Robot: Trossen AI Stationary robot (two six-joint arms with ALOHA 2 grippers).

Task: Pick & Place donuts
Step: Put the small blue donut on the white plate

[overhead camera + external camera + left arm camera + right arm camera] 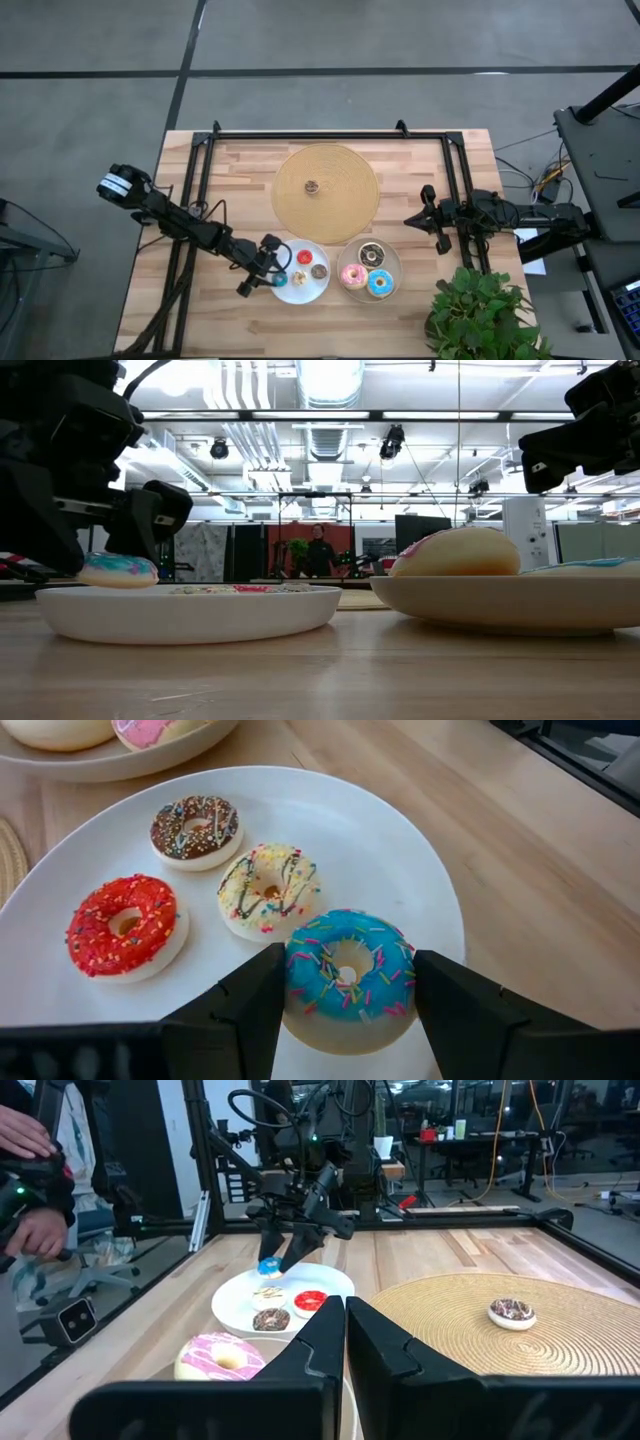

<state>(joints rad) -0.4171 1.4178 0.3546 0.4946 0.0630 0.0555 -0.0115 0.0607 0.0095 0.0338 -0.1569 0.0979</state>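
Note:
My left gripper is shut on a tiny blue sprinkled donut over the left white plate, near its left rim. Red, tan and brown tiny donuts lie flat on that plate. The right white plate holds the pink, light blue and dark chocolate donuts. One small chocolate donut lies on the tan board. My right gripper is shut and empty, above the table right of the board. My left gripper pinches the blue donut by two opposite sides of its outer rim between its two fingers. The fingers slant down from the table's left. The donut stays level, icing up, at about the plate rim's height; I cannot tell whether it is clear of the plate.
A potted plant stands at the table's near right corner. Black frame rails run along the table's left, far and right sides. A person's hands show beyond the table's near side.

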